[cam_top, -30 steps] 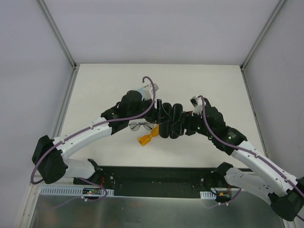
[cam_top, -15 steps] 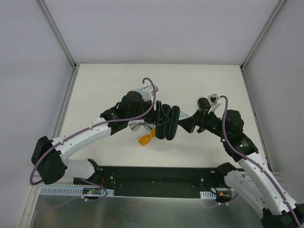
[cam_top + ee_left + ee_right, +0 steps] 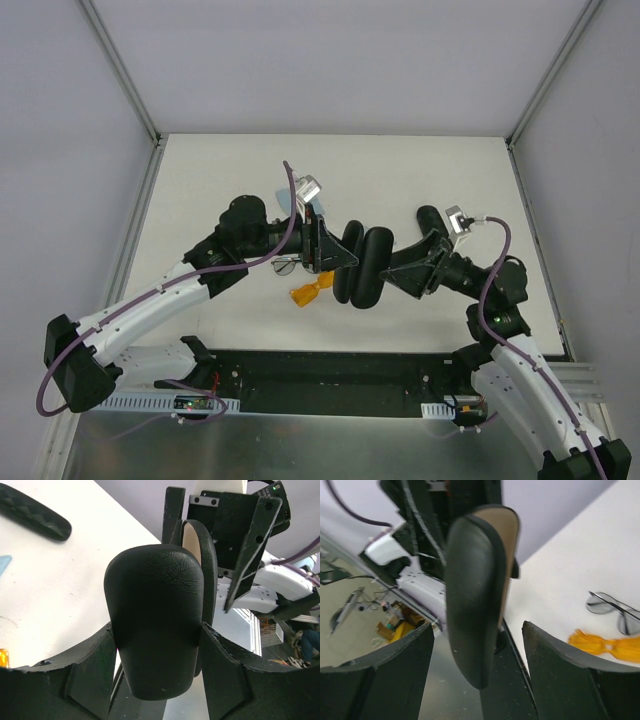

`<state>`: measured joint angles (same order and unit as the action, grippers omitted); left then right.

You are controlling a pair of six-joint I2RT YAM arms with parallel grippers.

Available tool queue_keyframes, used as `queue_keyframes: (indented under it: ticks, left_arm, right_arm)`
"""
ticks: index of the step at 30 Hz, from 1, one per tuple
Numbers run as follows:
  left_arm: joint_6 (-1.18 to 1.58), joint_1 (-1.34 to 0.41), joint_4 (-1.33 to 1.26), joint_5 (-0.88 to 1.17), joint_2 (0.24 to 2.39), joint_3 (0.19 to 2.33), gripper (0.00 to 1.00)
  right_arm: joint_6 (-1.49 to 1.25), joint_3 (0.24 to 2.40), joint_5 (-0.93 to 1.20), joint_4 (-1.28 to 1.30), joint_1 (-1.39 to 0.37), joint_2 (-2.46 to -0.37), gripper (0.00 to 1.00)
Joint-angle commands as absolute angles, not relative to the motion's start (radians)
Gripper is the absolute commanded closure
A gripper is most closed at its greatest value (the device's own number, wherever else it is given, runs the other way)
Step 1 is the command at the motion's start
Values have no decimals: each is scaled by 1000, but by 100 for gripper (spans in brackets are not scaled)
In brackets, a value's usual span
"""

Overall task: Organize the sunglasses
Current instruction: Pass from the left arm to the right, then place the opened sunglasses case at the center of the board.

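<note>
The wire-framed sunglasses (image 3: 286, 266) lie on the table (image 3: 220, 170) left of the open black case (image 3: 366, 266). The orange sunglasses (image 3: 310, 292) lie just below them, also left of the case. My left claw (image 3: 157, 645) is clamped on one shell of the case. My right claw (image 3: 477, 650) stands open around the other shell, with a gap on either side.

A white tabletop (image 3: 200, 190) lay at frame centre, enclosed by pale lilac-grey walls (image 3: 330, 60) with aluminium posts (image 3: 122, 72) at upper left and right; a metal sheet (image 3: 320, 450) spanned the bottom.
</note>
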<state>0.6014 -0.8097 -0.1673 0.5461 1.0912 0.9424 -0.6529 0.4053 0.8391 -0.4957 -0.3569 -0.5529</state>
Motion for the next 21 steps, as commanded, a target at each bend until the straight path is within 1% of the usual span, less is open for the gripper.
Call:
queue_keyframes:
  ticks: [1,2,3,5,7,9,10,11,13,14,16,19,21]
  left_arm:
    - [661,-804,-296,649,1084,943,73]
    - [664,-805,-302,652,1086,945,73]
    - [664,-804,-307,649,1086,943,73]
    - [663,-804,-307,640,1089,943,73]
    - [660,-805,-307,635,1095,945,73]
    - [663,-804,-308,635,1100,946,71]
    - [663,-804,-302,629,1107,945,61]
    - [661,-802,-289,608,1106,945,45]
    - [649,-801,-256,569,1101,940,20]
    - [649,-798,-227,540,1098,937,2]
    - [646,-773,-209,506,1082,919,1]
    - [669,-691,-180,508,1052,876,1]
    - [676,-634,-155,502,1020,839,1]
  right_arm:
    - [-853,405,953,-889,-362,-558,30]
    - [-862,408,957,-903,-365,-566,37]
    - [-867,413,962,-907,-368,-572,47]
    - [-868,420,962,-904,-379,-575,60]
    - [-862,426,957,-893,-385,-578,70]
    - [-850,437,951,-865,-394,-584,86]
    - [-844,442,943,-850,-394,-589,95]
    - [-838,445,936,-830,-394,-592,99]
    - [-822,452,914,-793,-394,-600,99]
    - [-816,454,901,-776,-394,-606,100]
    - [-770,465,867,-692,-394,-620,99]
    - [-678,495,809,-521,-393,-659,99]
    - [-602,528,738,-358,-394,-702,99]
